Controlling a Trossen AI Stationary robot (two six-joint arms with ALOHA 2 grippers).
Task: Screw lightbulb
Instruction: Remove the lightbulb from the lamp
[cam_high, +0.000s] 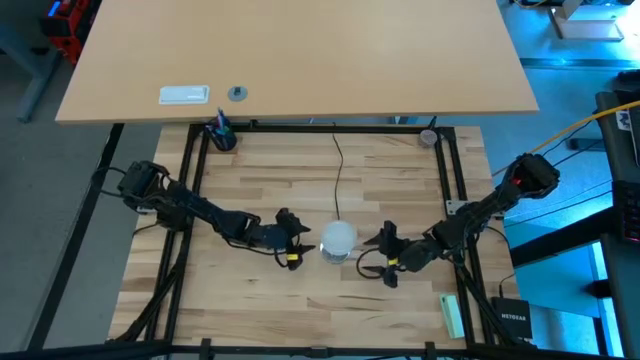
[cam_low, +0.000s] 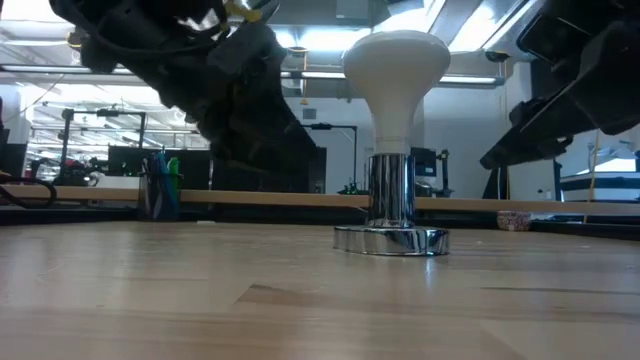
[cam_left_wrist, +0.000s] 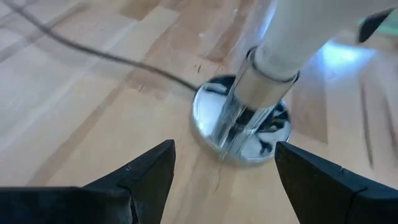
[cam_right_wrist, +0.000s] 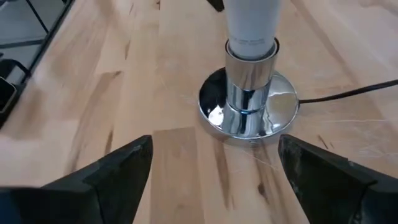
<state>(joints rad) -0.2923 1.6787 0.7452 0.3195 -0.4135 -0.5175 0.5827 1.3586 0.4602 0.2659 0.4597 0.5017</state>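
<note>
Frosted white lightbulb (cam_low: 396, 75) stood upright in round silver metal socket (cam_low: 391, 215) mid-table, probably seated already. Left gripper (cam_high: 297, 243) and right gripper (cam_high: 380, 250) flanked it, left partly open, right spread wide, both holding nothing, giving clearance.

**Even overhead light, blur in the close views**

The wooden surface (cam_high: 300, 190) is lit brightly and evenly from above. Ceiling lights are seen behind the lightbulb (cam_low: 396, 75) in the low view, where the arms are rendered as dark silhouettes. A blue glow is cast over the floor at the right edge of the high view. Bright reflections are carried by the polished socket (cam_right_wrist: 249, 99). The left wrist view is smeared by blur, and the bulb there is overexposed.
</note>
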